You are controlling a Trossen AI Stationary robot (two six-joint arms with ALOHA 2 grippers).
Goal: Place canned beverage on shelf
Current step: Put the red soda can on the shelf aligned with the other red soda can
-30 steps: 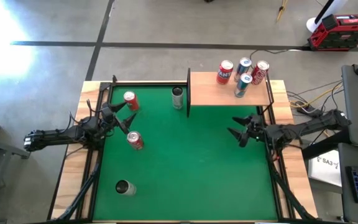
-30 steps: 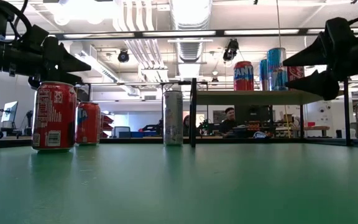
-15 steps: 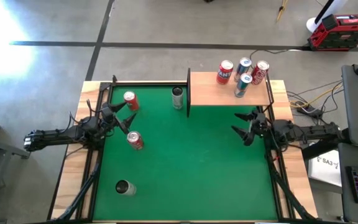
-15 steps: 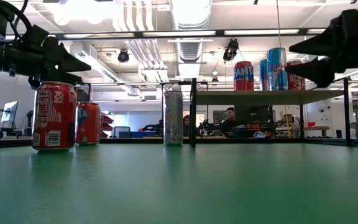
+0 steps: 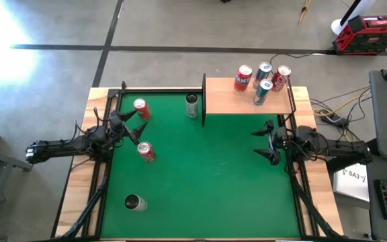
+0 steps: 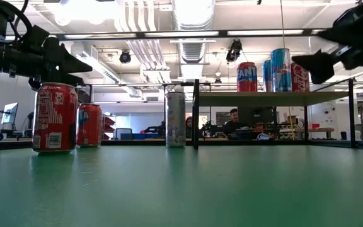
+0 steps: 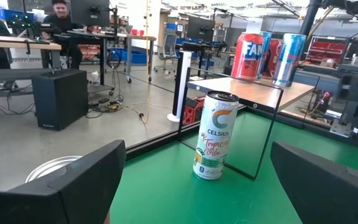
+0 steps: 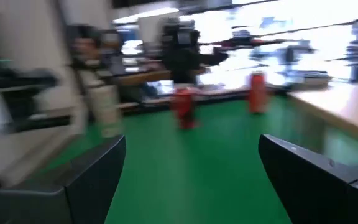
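The shelf, a light-wood board with black rails, stands at the far right and holds several upright cans. On the green mat stand a slim Celsius can beside the shelf's left rail, two red cans, and a silver can near the front left. My left gripper hangs open between the two red cans, above them. At the mat's right edge my right gripper is open, below the shelf's near edge, with nothing between its fingers.
A pale wooden border and a black frame run round the mat. In the low view the shelf board sits raised above the mat on black posts. People sit at desks in the room beyond the table.
My right gripper has turned at the mat's right edge, rolling about its own line, and now points toward the table's left; in the low view its fingers stand higher. It stays open. The cans and my left arm have kept still.
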